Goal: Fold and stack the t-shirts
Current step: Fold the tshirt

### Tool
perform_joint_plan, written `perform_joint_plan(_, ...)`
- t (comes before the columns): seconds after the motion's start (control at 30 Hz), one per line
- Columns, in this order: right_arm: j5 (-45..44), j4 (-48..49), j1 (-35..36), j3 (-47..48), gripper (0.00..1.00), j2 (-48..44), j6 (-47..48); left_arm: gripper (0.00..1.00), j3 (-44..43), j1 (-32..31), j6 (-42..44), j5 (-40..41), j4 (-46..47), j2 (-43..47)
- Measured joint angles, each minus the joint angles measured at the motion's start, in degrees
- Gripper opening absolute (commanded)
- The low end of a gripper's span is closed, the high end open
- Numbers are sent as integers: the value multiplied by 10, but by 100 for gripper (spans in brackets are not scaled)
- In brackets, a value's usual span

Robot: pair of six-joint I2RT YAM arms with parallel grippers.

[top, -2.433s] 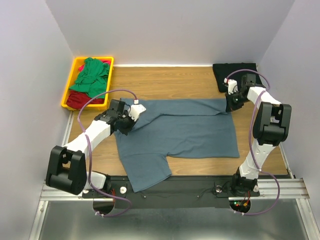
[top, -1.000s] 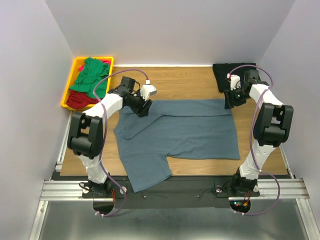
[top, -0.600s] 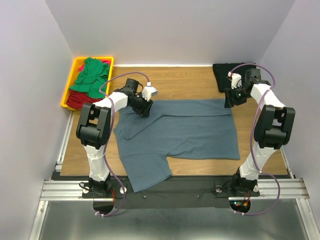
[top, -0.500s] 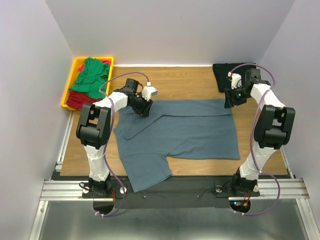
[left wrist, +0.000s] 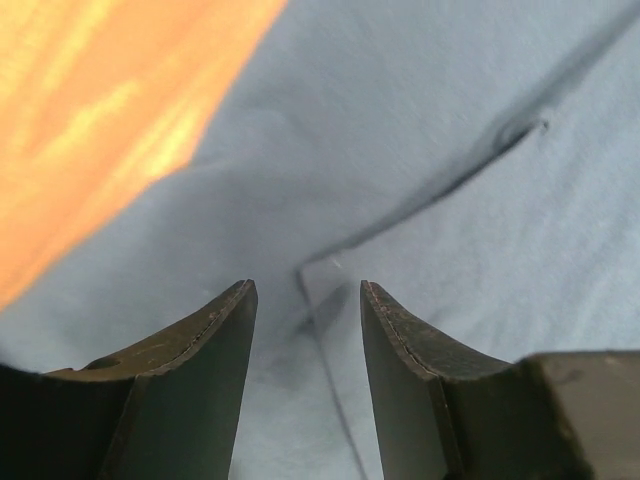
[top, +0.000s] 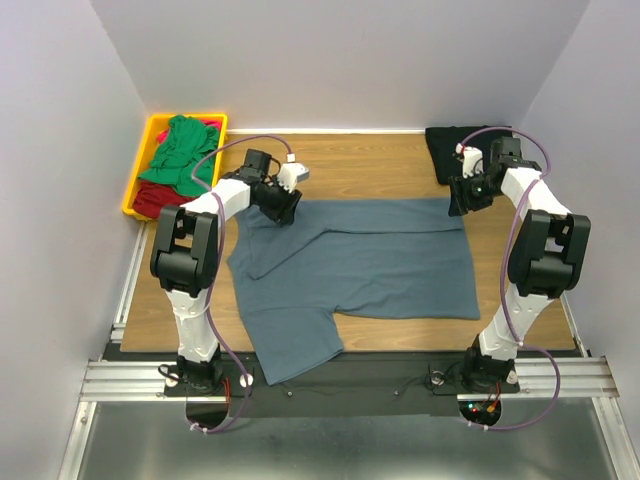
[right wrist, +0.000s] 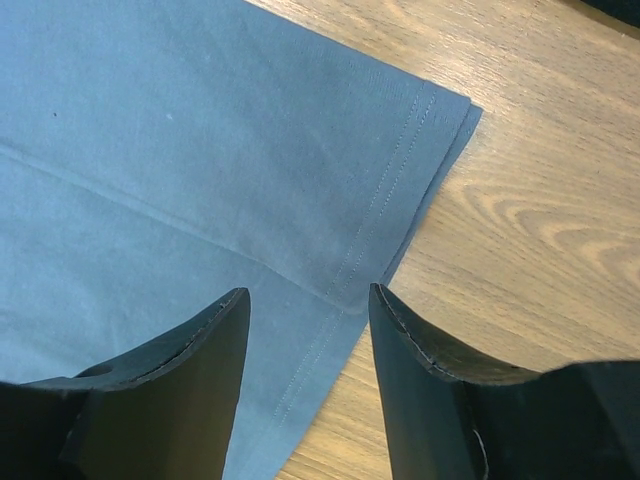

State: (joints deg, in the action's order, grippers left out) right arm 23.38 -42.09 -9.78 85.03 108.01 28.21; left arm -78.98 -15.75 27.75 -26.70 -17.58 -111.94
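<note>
The yellow tray (top: pixel 137 170) lies beyond my left arm (top: pixel 215 200), the black shirt (top: pixel 445 150) beside my right arm (top: pixel 535 200), both stretched forward, jaws apart above the blue-grey shirt's (top: pixel 370 260) far corners.

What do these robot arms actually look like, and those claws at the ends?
The left arm and right arm are white tubes joined by chunky black housings, a thin purple cable looping along each. The left tool and right tool each end in two dark, curved, blade-like fingers.
</note>
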Motion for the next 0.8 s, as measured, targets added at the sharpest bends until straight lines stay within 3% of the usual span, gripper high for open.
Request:
perform_joint_plan(0.53, 0, -4, 0, 0, 56, 0, 0, 48, -5, -14, 3, -38, -12, -8)
perform_joint_plan(0.8, 0, -8, 0, 0, 55, 0, 0, 55, -2, -18, 3, -33, -17, -9)
